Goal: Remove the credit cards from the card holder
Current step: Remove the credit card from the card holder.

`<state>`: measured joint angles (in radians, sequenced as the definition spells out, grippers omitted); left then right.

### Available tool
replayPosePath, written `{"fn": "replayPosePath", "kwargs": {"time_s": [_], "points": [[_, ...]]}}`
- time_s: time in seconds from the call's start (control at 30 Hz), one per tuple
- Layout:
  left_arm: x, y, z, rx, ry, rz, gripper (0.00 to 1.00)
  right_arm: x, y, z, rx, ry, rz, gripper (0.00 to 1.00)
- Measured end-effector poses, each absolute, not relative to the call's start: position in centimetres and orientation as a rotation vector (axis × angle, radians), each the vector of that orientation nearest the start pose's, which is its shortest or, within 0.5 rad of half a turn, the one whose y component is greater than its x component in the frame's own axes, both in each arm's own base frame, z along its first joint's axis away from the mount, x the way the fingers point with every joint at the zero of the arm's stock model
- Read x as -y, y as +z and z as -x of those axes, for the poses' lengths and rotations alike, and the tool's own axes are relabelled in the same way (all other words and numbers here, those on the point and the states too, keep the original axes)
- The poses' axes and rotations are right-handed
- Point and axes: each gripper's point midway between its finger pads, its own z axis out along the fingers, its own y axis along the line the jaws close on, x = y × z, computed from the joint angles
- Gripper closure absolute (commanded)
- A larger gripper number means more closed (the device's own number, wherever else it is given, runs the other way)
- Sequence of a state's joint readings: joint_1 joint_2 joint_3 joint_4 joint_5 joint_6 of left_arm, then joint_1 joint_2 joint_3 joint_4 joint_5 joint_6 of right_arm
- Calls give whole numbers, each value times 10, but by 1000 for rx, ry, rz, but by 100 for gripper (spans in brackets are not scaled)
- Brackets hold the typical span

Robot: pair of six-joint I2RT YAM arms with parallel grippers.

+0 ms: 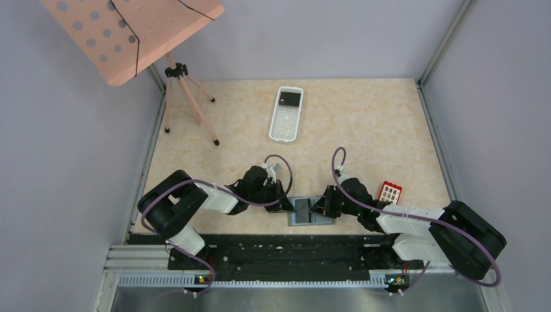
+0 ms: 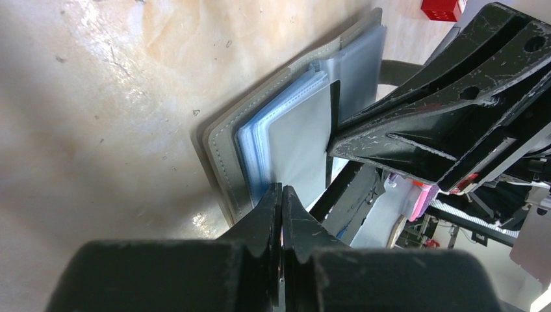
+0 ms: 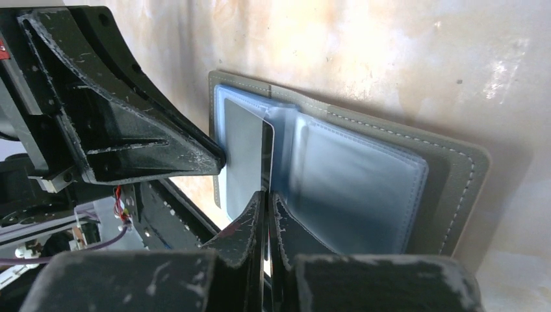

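The grey card holder [image 1: 303,219] lies open near the table's front edge, its blue-grey pockets up [image 3: 455,188] [image 2: 224,149]. My right gripper [image 3: 266,195] [image 1: 320,208] is shut on a pale bluish-white card [image 3: 247,149], which lies tilted beside the centre fold, partly out of a pocket. My left gripper [image 2: 281,194] [image 1: 286,205] is shut, its tips resting on the outer edge of the holder's left half; it also shows in the right wrist view [image 3: 217,156]. A red block with a white face [image 1: 390,192] lies on the table right of the holder.
A white perforated basket [image 1: 286,123] with a dark item in it stands at the back centre. A pink music stand on a tripod [image 1: 182,97] is at the back left. Grey walls close in both sides.
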<state>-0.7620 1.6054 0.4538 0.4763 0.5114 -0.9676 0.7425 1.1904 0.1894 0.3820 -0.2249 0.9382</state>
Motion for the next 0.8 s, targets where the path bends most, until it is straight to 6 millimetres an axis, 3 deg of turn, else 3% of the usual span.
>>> {"fn": "replayPosePath", "kwargs": {"time_s": [0.6, 0.8], "points": [[320, 29, -168, -2622, -1341, -92, 96, -209, 48, -160, -2408, 1011, -209, 100], [319, 31, -175, -2641, -1263, -111, 81, -203, 62, -163, -2405, 980, -288, 100]]}}
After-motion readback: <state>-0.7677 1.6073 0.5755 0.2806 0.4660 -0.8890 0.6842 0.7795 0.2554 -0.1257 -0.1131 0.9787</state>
